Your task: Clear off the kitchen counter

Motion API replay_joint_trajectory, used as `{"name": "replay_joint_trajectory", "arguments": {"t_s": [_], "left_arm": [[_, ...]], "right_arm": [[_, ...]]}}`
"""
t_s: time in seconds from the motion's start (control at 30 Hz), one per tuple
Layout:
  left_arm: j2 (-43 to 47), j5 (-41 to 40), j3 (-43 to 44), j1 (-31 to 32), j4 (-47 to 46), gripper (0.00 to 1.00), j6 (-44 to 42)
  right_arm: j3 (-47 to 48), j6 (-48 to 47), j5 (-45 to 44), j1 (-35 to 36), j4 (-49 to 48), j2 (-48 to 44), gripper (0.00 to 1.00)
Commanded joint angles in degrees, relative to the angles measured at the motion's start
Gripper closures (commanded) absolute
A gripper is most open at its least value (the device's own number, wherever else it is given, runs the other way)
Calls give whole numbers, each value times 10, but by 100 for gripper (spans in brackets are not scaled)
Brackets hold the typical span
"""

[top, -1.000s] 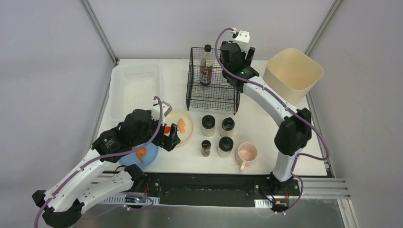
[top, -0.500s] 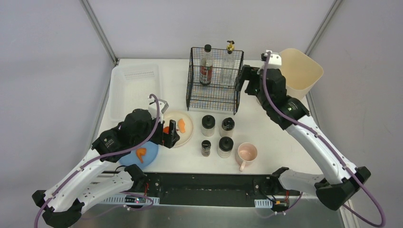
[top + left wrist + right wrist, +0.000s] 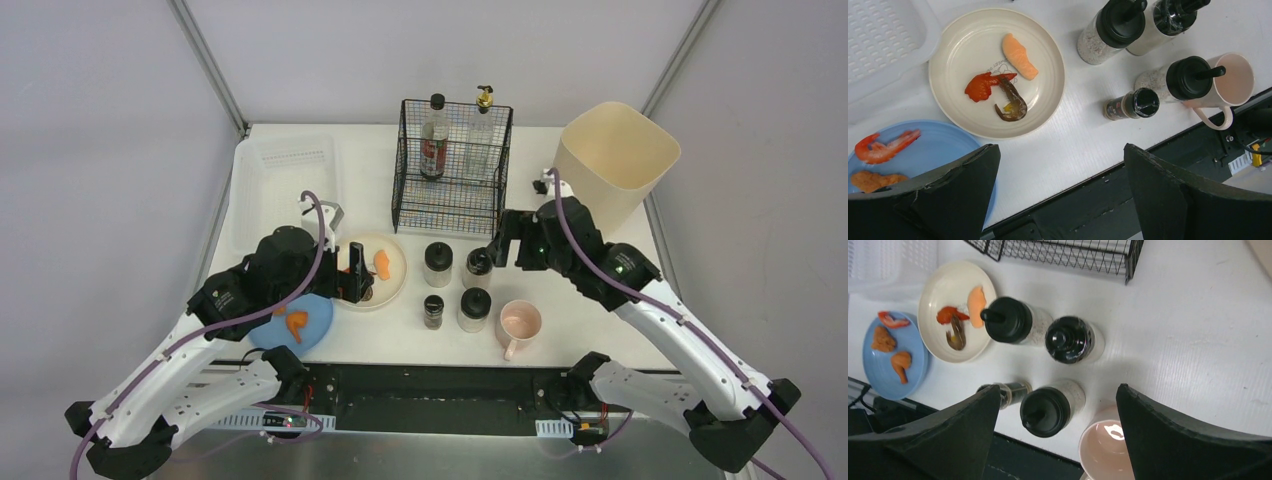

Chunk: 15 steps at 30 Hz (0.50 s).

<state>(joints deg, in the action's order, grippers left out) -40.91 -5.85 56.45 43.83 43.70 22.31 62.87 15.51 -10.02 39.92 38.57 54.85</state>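
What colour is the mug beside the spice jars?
Pale pink mug; clearest in the top external view.

Both arms wear smooth white shells on their long links, the left arm (image 3: 185,352) and the right arm (image 3: 690,330) alike, with chunky black housings at every joint. A purple cable (image 3: 322,235) loops along each. The fingers (image 3: 960,195) are matte black wedges with slightly rough edges.
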Motion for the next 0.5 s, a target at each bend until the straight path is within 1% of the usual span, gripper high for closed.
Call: {"name": "replay_joint_trajectory", "arguments": {"t_s": [0.0, 0.17, 0.3, 0.47], "left_arm": [[5, -39, 24, -1, 19, 0, 13], [4, -42, 26, 0, 35, 0, 17], [7, -42, 24, -1, 44, 0, 18], [5, -43, 18, 0, 47, 0, 13]], "right_arm": [[-33, 34, 2, 31, 7, 2, 10], [-48, 47, -25, 57, -13, 44, 8], [-45, 43, -62, 77, -25, 90, 1], [-32, 38, -76, 86, -37, 142, 1]]}}
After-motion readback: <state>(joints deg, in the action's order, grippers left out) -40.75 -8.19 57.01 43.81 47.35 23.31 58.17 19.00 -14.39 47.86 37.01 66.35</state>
